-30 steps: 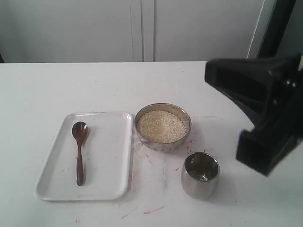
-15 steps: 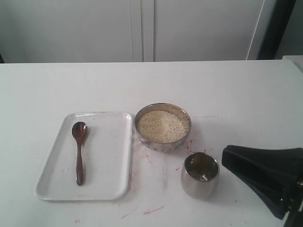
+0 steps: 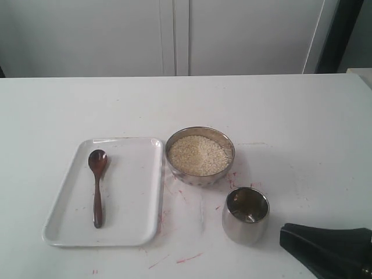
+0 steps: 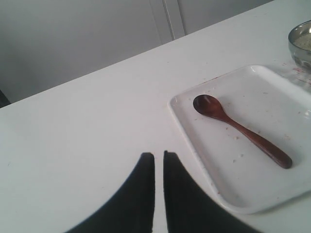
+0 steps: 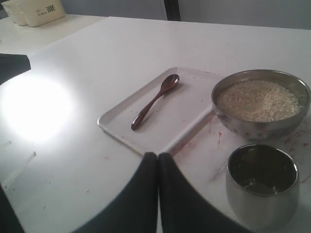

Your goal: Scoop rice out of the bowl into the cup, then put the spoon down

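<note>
Exterior view: white table [image 3: 279, 116], red scuffs [image 3: 189, 257] nr cup [image 3: 245, 214].

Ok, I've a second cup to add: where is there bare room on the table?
Bare: the table strip behind the tray and bowl, and right of the bowl. Crowded: the gap between bowl and cup, and the near right corner by the right tool.

No text is legible; the cream box [image 5: 36, 10] bears a blurred mark.
</note>
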